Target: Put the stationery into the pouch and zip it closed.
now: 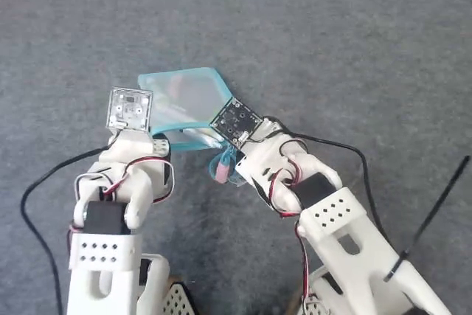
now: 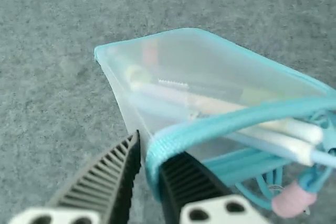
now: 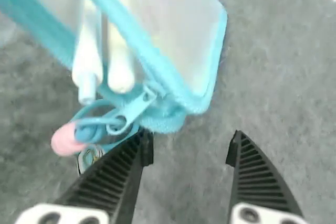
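**Zip pouch with stationery, held at the open mouth**

Item: translucent plastic pouch with turquoise zip edging, on a grey carpeted bench. In the high view it sits at 11 o'clock from the middle.

Contents: white pens, their ends poking out past the unzipped mouth.

Fittings: turquoise metal zip slider at the pouch's corner, and a turquoise cord with a pink bead, at 5 o'clock from the pouch in the high view.

State of left jaws: clamped on the turquoise zip edge.

State of right jaws: partly open with nothing between them, just short of the slider corner.

Unclear: a reddish thing inside is too blurred to name. In the high view the right wrist camera covers the right end of the pouch's near edge. I cannot tell whether the pouch lies flat.
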{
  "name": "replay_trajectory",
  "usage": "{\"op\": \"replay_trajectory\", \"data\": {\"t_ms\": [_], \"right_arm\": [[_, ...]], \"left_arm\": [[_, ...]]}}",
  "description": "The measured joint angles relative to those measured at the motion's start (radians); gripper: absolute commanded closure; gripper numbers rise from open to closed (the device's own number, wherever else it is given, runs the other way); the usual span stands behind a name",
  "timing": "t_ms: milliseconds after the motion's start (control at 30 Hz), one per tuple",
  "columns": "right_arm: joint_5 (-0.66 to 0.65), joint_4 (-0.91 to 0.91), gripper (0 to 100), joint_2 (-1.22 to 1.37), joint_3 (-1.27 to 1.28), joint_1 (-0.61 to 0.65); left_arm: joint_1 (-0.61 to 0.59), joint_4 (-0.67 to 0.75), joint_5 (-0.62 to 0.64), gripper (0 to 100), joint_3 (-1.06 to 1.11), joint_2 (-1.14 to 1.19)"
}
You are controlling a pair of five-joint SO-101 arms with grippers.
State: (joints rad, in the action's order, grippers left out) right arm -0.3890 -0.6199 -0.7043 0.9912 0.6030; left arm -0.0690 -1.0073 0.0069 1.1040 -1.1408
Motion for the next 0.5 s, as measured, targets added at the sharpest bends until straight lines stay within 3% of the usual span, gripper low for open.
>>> {"op": "replay_trajectory", "data": {"t_ms": [367,500], "right_arm": [[-0.14,0.218,78.2,0.011,0.064,0.043],[-0.207,0.276,98.8,0.103,0.054,0.049]], "left_arm": [[0.002,-0.051,-0.015,99,-0.021,0.0],[0.002,-0.087,-0.052,99,-0.037,-0.002]]}}
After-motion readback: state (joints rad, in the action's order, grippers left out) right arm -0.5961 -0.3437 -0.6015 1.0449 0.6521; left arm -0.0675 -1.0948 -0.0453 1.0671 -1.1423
